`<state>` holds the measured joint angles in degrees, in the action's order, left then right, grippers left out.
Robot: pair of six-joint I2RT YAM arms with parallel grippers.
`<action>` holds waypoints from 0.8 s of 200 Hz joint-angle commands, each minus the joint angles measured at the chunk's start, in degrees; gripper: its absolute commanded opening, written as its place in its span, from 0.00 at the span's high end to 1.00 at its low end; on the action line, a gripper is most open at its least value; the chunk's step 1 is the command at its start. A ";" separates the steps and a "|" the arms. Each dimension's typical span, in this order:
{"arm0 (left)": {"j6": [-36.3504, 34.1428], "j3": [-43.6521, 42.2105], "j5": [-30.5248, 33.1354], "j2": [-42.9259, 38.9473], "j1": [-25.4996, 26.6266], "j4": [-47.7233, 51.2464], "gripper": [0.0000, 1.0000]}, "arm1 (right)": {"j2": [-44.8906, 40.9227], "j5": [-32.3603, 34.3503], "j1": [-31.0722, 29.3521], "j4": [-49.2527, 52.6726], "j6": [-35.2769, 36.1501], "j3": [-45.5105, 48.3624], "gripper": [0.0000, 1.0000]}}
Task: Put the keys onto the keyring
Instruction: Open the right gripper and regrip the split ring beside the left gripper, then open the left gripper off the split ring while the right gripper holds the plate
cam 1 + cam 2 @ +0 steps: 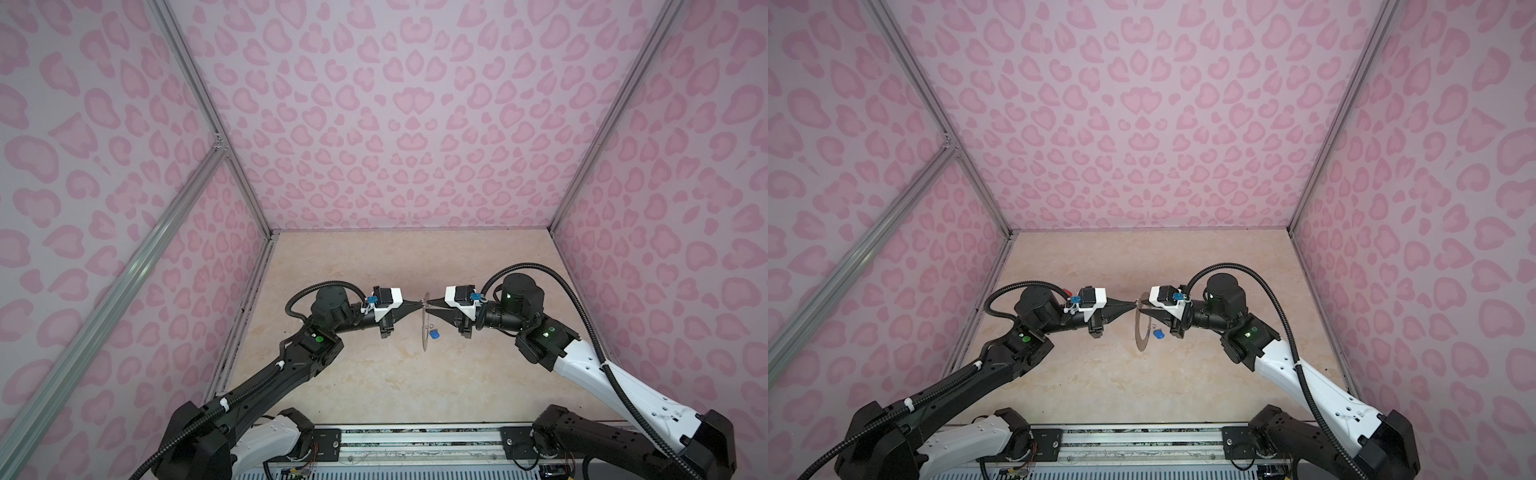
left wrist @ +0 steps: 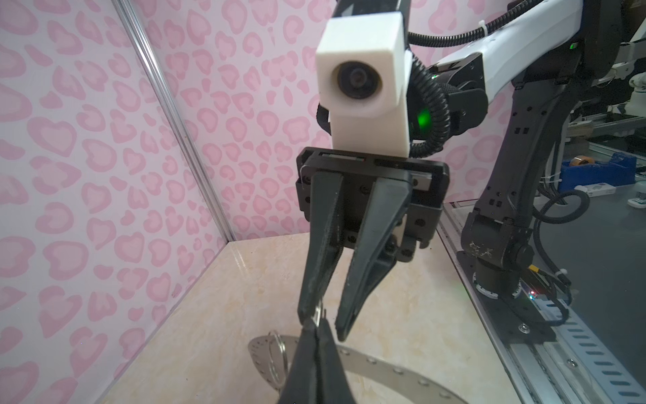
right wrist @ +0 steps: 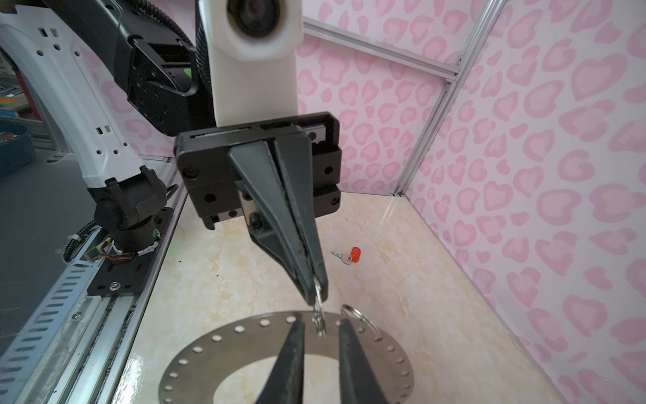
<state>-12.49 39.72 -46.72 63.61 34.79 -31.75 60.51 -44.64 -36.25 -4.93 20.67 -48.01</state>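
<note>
The keyring (image 1: 424, 332) (image 1: 1144, 332), a flat grey disc with holes round its rim, hangs upright in mid-table between both grippers. My left gripper (image 1: 420, 304) (image 2: 316, 325) is shut on a small wire loop (image 3: 317, 300) at the disc's top rim. My right gripper (image 1: 429, 302) (image 3: 321, 327) faces it, its fingers (image 3: 297, 349) a narrow gap apart on either side of that loop. A second wire loop (image 3: 360, 321) sits on the rim nearby. The blue-tagged key (image 1: 434, 335) (image 1: 1158, 333) is by the disc's right face. The red-tagged key (image 3: 352, 254) lies on the table behind the left gripper.
Pink patterned walls with aluminium posts (image 1: 590, 158) close in the beige table (image 1: 374, 374) on three sides. A metal rail (image 1: 415, 440) carrying both arm bases runs along the front edge.
</note>
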 commanded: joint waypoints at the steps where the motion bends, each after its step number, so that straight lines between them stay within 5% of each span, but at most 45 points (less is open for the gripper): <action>1: 0.30 -0.09 -1.07 -0.09 0.02 -3.28 0.97 | 0.61 -2.64 0.02 -2.36 -1.72 -0.41 0.82; 82: -0.03 -0.05 -0.84 -0.07 0.11 -2.50 0.97 | 1.71 -3.84 0.05 -1.88 -1.01 -0.57 1.00; 116: -3.36 -0.85 7.35 -3.28 0.02 2.13 0.57 | 0.81 1.08 -0.22 3.36 6.14 -0.42 1.00; 160: -14.03 0.90 14.12 -8.68 0.19 18.04 0.53 | -2.77 13.07 -4.73 -2.27 18.76 4.90 1.00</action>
<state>-19.38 39.13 -37.45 56.51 34.87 -24.10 59.35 -38.96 -39.09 -1.98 31.33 -45.67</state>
